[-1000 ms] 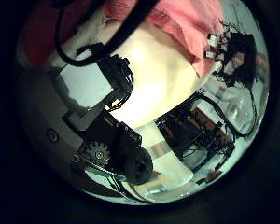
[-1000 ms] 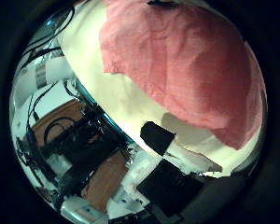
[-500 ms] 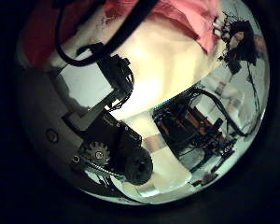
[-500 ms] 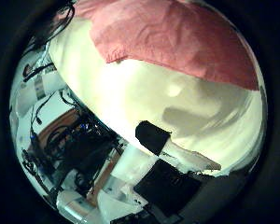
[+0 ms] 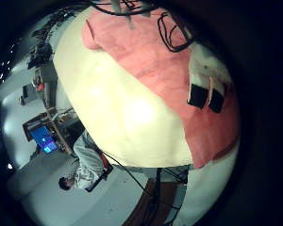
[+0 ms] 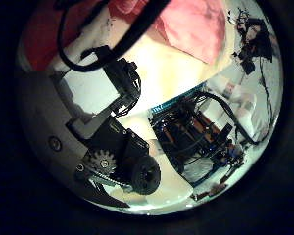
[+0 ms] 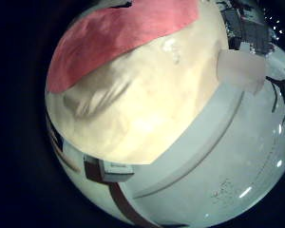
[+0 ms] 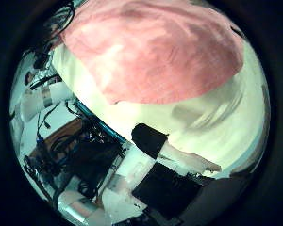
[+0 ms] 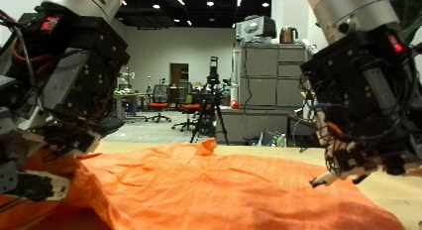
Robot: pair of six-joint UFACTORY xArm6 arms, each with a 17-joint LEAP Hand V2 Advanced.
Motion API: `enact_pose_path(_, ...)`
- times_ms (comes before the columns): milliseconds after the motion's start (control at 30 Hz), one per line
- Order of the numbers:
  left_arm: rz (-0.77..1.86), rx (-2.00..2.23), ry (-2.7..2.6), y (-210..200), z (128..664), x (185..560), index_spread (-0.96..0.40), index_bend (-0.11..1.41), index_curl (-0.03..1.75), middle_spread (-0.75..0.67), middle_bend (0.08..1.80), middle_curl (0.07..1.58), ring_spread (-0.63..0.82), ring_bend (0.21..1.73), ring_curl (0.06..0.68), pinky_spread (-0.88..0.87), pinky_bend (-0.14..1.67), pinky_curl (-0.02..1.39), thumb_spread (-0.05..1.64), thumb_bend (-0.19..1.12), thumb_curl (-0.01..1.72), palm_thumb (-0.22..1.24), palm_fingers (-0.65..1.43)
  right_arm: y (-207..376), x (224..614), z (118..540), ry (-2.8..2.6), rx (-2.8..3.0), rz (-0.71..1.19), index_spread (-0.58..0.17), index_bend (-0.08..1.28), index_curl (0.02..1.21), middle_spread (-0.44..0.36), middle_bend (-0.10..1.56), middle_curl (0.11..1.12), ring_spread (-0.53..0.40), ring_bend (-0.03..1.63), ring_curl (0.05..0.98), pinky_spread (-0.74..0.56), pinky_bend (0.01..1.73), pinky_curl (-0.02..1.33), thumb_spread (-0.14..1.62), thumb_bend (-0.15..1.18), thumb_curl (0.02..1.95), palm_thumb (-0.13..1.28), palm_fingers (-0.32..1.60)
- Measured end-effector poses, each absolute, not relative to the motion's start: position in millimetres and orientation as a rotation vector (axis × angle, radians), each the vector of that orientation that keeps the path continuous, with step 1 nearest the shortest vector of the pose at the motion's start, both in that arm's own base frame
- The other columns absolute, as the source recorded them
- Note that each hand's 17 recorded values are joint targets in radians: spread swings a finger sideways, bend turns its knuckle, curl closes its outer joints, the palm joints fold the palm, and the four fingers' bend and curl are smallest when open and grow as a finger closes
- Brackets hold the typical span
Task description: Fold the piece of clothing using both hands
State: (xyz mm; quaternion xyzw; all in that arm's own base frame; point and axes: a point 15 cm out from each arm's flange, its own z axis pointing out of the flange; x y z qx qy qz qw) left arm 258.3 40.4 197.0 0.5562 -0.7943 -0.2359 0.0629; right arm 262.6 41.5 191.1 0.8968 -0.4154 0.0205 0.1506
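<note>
An orange cloth (image 9: 211,185) lies spread and wrinkled on the pale table (image 9: 396,195). My left hand (image 9: 59,81) hangs over the cloth's end, and its lowest part (image 9: 33,182) is down at the cloth. In the left little finger side palm view its fingertips (image 5: 203,94) reach out straight over the cloth (image 5: 151,56). My right hand (image 9: 357,101) hangs above the cloth's other end with relaxed fingers (image 9: 327,175) and holds nothing. The right thumb side palm view shows the cloth (image 8: 151,47) beyond a finger (image 8: 151,141). The cloth also shows in the right little finger side palm view (image 7: 114,38) and the left thumb side palm view (image 6: 191,24).
Bare table (image 7: 152,104) lies beside the cloth, with the table's edge (image 7: 180,147) close by. Behind the table stand a grey cabinet (image 9: 270,86), office chairs (image 9: 165,103) and a tripod (image 9: 211,101).
Both palm views have shifted, so both hands have moved. The cloth now fills more of the right thumb side view and less of the left thumb side view.
</note>
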Motion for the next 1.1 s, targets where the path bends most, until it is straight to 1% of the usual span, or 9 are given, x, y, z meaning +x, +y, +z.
enact_pose_path(133,-0.719,1.679,-2.393,41,195,258,-0.73,0.52,1.02,-0.47,1.12,0.83,-0.45,1.29,0.509,-0.61,1.16,0.59,1.09,-0.02,0.48,0.68,1.19,61,232,175,-1.121,2.625,0.019,-0.302,0.16,0.32,-0.093,0.34,0.39,-0.078,0.46,0.315,-0.13,0.62,0.08,0.93,-0.03,0.30,0.32,0.56)
enact_pose_path(300,-0.719,1.681,-2.381,41,193,259,-0.73,0.52,1.02,-0.46,1.12,0.82,-0.45,1.29,0.506,-0.61,1.17,0.58,1.09,-0.02,0.48,0.68,1.19,69,230,171,-1.112,2.631,-0.017,-0.312,0.17,0.32,-0.105,0.35,0.40,-0.112,0.50,0.322,-0.18,0.68,0.07,0.93,-0.03,0.30,0.33,0.56)
enact_pose_path(467,-0.720,1.691,-2.374,41,194,257,-0.73,0.52,1.01,-0.46,1.13,0.81,-0.45,1.30,0.504,-0.61,1.17,0.58,1.08,-0.02,0.48,0.69,1.19,73,230,166,-1.095,2.622,-0.043,-0.316,0.18,0.32,-0.110,0.37,0.40,-0.118,0.51,0.320,-0.21,0.72,0.05,0.92,-0.03,0.30,0.33,0.54)
enact_pose_path(767,-0.714,1.705,-2.376,38,197,261,-0.73,0.53,1.01,-0.46,1.14,0.80,-0.45,1.30,0.501,-0.61,1.17,0.57,1.08,-0.02,0.48,0.68,1.19,83,218,142,-1.025,2.591,-0.123,-0.301,0.19,0.34,-0.095,0.36,0.41,-0.097,0.50,0.305,-0.17,0.75,-0.01,0.92,-0.03,0.31,0.34,0.47)
enact_pose_path(900,-0.718,1.705,-2.372,38,197,261,-0.73,0.53,1.01,-0.45,1.14,0.79,-0.45,1.30,0.500,-0.61,1.18,0.57,1.08,-0.02,0.48,0.68,1.19,87,217,133,-1.009,2.580,-0.129,-0.299,0.19,0.35,-0.093,0.36,0.41,-0.093,0.50,0.298,-0.16,0.77,-0.01,0.91,-0.03,0.31,0.37,0.46)
enact_pose_path(1000,-0.725,1.701,-2.366,38,197,260,-0.72,0.53,1.01,-0.45,1.15,0.79,-0.45,1.29,0.500,-0.61,1.18,0.57,1.08,-0.02,0.48,0.68,1.19,87,217,128,-1.008,2.562,-0.130,-0.298,0.18,0.35,-0.092,0.36,0.41,-0.099,0.51,0.297,-0.16,0.77,-0.01,0.91,-0.01,0.32,0.43,0.46)
enact_pose_path(1100,-0.728,1.699,-2.365,38,198,260,-0.72,0.54,1.01,-0.45,1.15,0.79,-0.45,1.30,0.499,-0.61,1.18,0.57,1.08,-0.02,0.48,0.68,1.19,89,217,126,-1.002,2.559,-0.115,-0.299,0.19,0.36,-0.102,0.38,0.42,-0.103,0.52,0.296,-0.16,0.75,-0.01,0.91,-0.03,0.33,0.45,0.46)
